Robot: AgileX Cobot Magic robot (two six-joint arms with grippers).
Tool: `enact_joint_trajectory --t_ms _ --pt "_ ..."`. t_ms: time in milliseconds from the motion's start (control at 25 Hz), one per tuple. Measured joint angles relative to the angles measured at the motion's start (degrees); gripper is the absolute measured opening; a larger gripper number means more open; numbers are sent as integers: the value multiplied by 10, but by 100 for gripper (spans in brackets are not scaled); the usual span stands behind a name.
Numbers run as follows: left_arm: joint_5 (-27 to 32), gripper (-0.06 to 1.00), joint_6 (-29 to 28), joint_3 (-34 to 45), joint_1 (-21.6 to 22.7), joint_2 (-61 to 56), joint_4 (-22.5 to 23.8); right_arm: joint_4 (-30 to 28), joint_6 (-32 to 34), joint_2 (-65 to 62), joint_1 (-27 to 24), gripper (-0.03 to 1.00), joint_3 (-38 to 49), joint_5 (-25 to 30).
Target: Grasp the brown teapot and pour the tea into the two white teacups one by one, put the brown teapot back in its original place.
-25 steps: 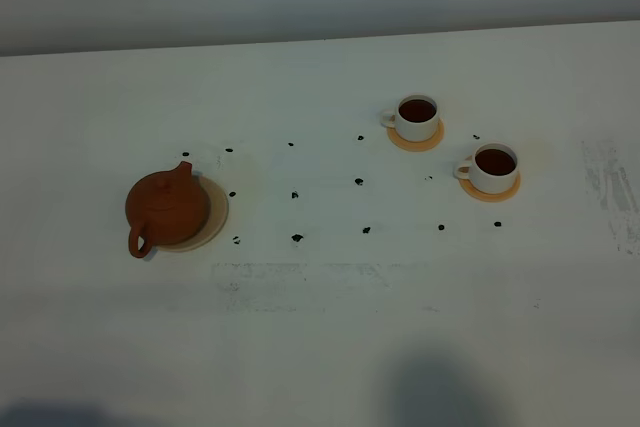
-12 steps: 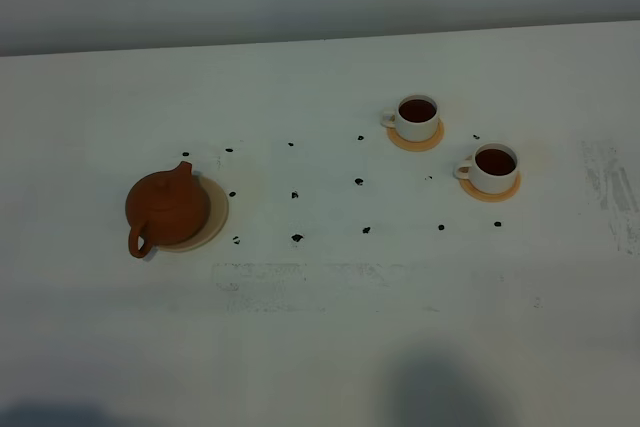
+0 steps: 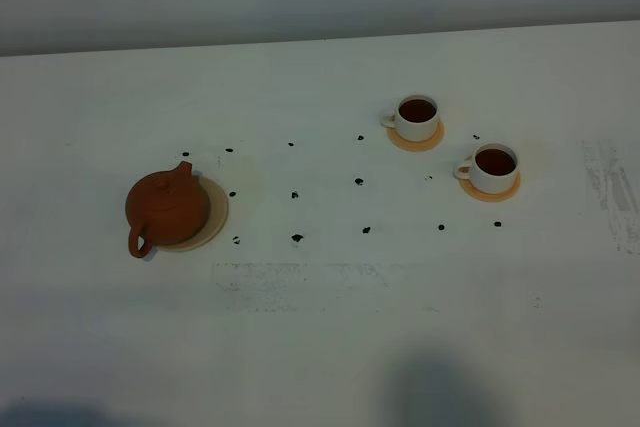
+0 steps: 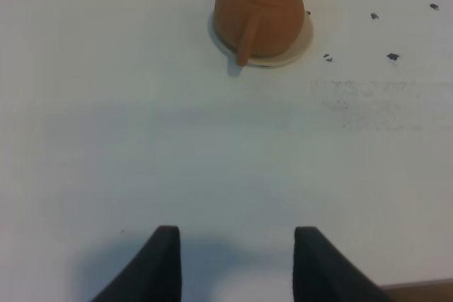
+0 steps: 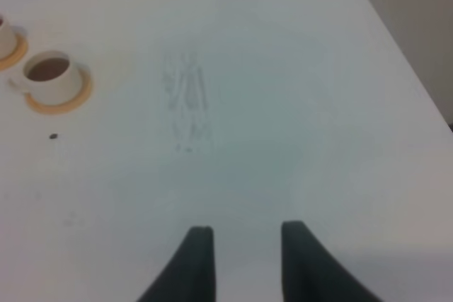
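only fingertips show: left fingers [image 4: 168, 259] spread, right fingers [image 5: 200, 256] partly closed, both empty.

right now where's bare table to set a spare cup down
The broad strip of table nearer the camera than the brown teapot is bare, and so is the far strip behind the two white teacups. Between teapot and cups, small dark specks dot the surface; the cups stand close together.

Two orange coasters [image 3: 414, 140] and scattered dark specks [image 3: 297, 238] on a white table [image 3: 320, 327].
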Motion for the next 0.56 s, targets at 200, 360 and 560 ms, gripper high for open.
enact_joint_trajectory --t_ms 200,360,560 --pt "0 36 0 0 0 0 0 -14 -2 0 25 23 0 0" --pt "0 36 0 0 0 0 0 -14 -2 0 46 23 0 0" --pt "0 36 0 0 0 0 0 -14 -3 0 47 23 0 0"
